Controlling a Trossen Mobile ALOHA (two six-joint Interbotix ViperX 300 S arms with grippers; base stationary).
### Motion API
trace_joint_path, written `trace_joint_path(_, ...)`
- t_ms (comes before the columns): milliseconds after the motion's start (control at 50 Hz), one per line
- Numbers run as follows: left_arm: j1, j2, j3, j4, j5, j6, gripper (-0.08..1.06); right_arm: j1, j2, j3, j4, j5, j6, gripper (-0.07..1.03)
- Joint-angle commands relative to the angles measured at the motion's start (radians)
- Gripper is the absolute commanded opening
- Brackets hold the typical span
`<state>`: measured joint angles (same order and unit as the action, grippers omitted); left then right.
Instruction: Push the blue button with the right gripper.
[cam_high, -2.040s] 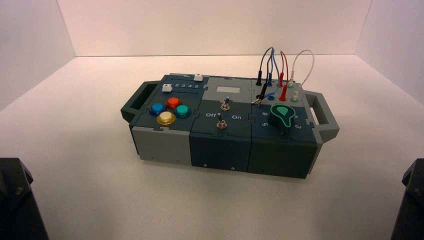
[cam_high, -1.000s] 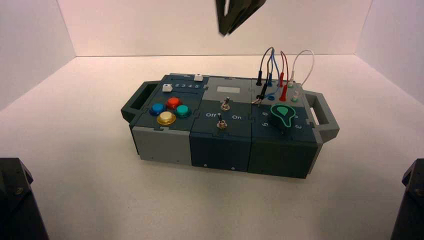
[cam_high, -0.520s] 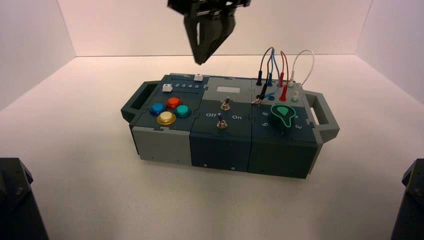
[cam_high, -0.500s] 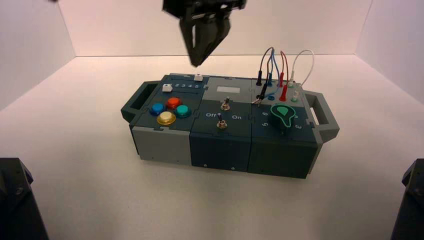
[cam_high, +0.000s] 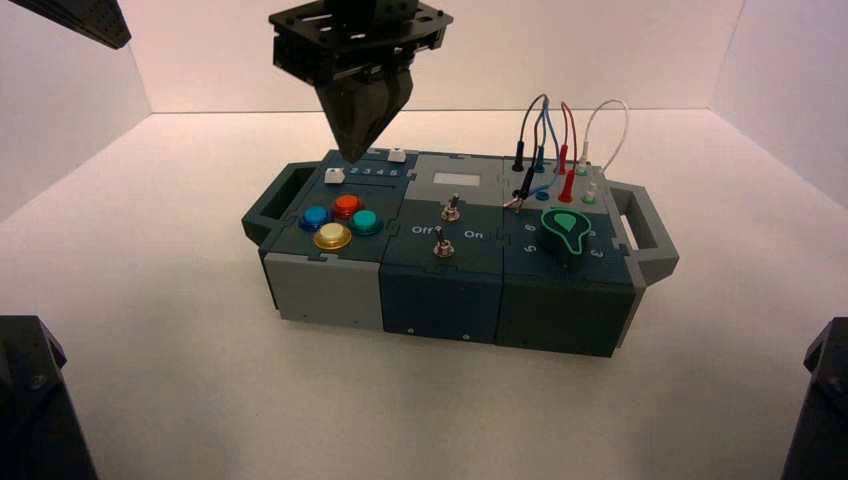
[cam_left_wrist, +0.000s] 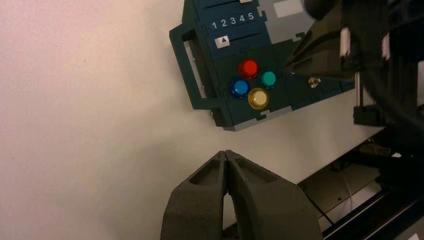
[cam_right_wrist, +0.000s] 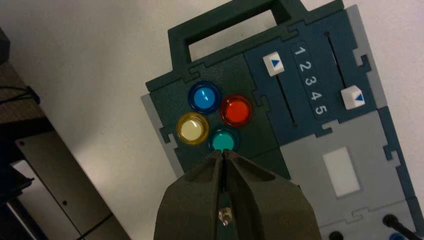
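The blue button (cam_high: 315, 217) is the leftmost of a cluster of round buttons on the left end of the box (cam_high: 330, 290). It also shows in the left wrist view (cam_left_wrist: 240, 88) and the right wrist view (cam_right_wrist: 204, 97). My right gripper (cam_high: 356, 155) hangs shut in the air above the box's back left, its pointed wedge aimed down. In its own view the right gripper (cam_right_wrist: 223, 152) lines up with the near edge of the teal button (cam_right_wrist: 223, 140), apart from the blue one. My left gripper (cam_left_wrist: 225, 152) is shut, high over the table to the left of the box.
Red (cam_high: 347, 205), teal (cam_high: 365, 221) and yellow (cam_high: 332, 236) buttons crowd the blue one. Two white sliders (cam_right_wrist: 273, 64) (cam_right_wrist: 353, 97) flank the numbers 1 to 5. Toggle switches (cam_high: 451, 209), a green knob (cam_high: 565, 230) and plugged wires (cam_high: 560, 140) lie to the right.
The right gripper has come down from the top of the view and moved left, and its fingers have closed. Part of the left arm has entered at the top left corner.
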<state>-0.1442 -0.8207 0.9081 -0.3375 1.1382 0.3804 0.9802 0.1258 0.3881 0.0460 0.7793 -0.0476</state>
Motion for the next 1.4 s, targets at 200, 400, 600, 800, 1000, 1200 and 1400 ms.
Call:
trace_joint_path(200, -0.006, 0.046, -0.037, -0.002, -0.018, -0.006, -0.03, 0.012, 0.018, -0.04, 0.009, -0.032, 0.002, -0.02)
trace_joint_path(400, -0.032, 0.084, -0.043, -0.014, -0.014, -0.009, -0.03, 0.025, 0.06, -0.061, 0.009, -0.046, 0.002, -0.02)
trace_joint_path(600, -0.038, 0.098, -0.038, -0.014, -0.005, -0.02, -0.03, 0.026, 0.091, -0.077, 0.009, -0.052, 0.002, -0.02)
trace_joint_path(800, -0.054, 0.092, -0.052, -0.014, 0.038, -0.021, -0.03, 0.026, 0.11, -0.08, 0.009, -0.078, 0.003, -0.02)
trace_joint_path(1000, -0.055, 0.083, -0.061, -0.009, 0.071, -0.043, -0.03, 0.026, 0.123, -0.08, 0.009, -0.089, 0.005, -0.02)
trace_joint_path(1200, -0.055, 0.044, -0.054, 0.0, 0.084, -0.058, -0.03, 0.026, 0.126, -0.08, 0.009, -0.097, 0.005, -0.02)
trace_joint_path(1400, -0.055, -0.005, -0.046, 0.0, 0.104, -0.058, -0.03, 0.026, 0.141, -0.089, 0.009, -0.106, 0.006, -0.02)
